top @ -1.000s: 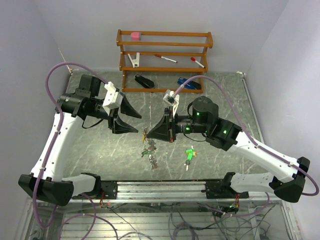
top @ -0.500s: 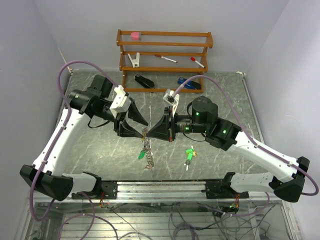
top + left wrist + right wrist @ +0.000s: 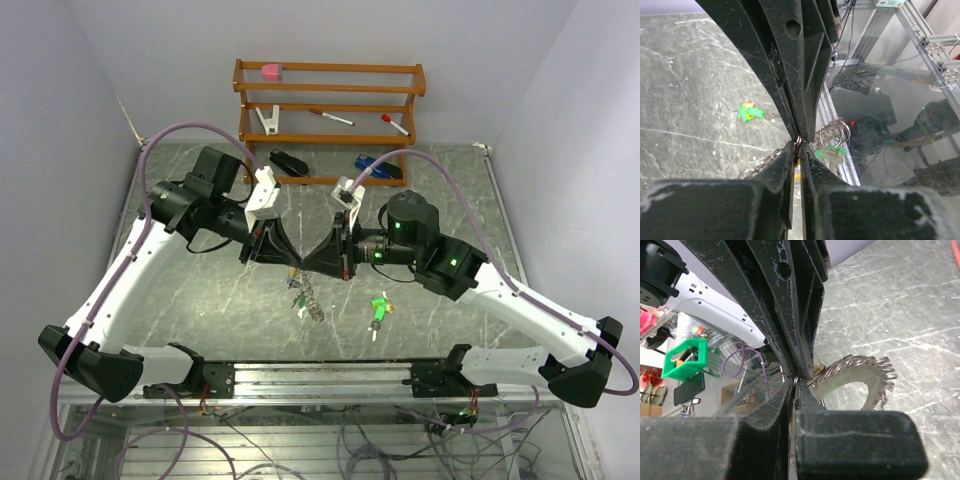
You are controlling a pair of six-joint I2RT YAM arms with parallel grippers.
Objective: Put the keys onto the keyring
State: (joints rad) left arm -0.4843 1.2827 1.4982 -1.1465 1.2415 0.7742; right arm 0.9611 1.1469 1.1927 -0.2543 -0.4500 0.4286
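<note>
Pinching the keyring point(image 3: 305, 297) tip to tip, left tool point(image 3: 296, 265) and right tool point(image 3: 304, 268) seem clenched; green key point(image 3: 378, 310) lies right of it.

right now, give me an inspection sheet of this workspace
surface: grey marbled table, no spills seen
job's things: keyring held up off the table, keys dangling below; one green key loose on the table
clutter: wooden rack holding pens and a clip
grippers: left tool and right tool both shut on the keyring, tip to tip
cables: purple cables arch over each arm
surroundings: pale walls; wiring below the near edge
</note>
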